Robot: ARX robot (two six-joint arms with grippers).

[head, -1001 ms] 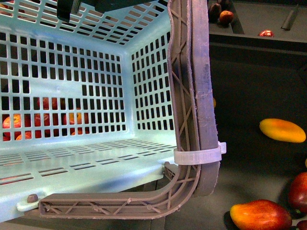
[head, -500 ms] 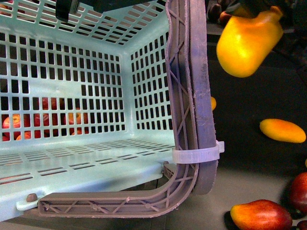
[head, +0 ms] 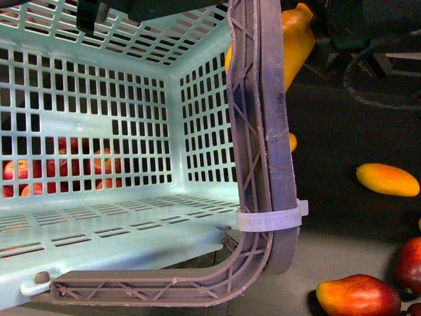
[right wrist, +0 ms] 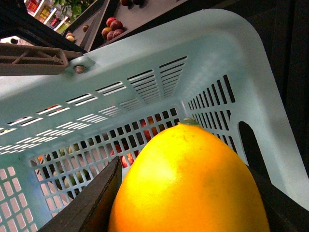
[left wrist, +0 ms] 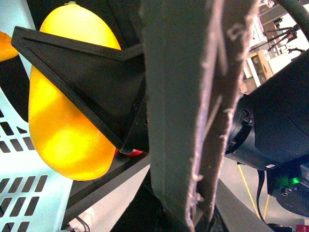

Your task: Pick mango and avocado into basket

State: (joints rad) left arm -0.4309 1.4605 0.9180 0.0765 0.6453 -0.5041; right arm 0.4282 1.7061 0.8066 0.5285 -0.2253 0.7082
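Jaws of the left gripper (head: 158, 6), dark at the top edge, cannot be read as closed or spread. The handle (head: 260, 131) fills its wrist view, so a hold there is likely. Basket (head: 99, 217) tipped, mouth toward the robot. Right of the handle, high beside the right wall, the mango (head: 299, 46) is pinched in the right gripper (right wrist: 188, 193). Advised: carry it left past the handle, lower deep, release near the floor, lest it roll out. Avocado not seen.
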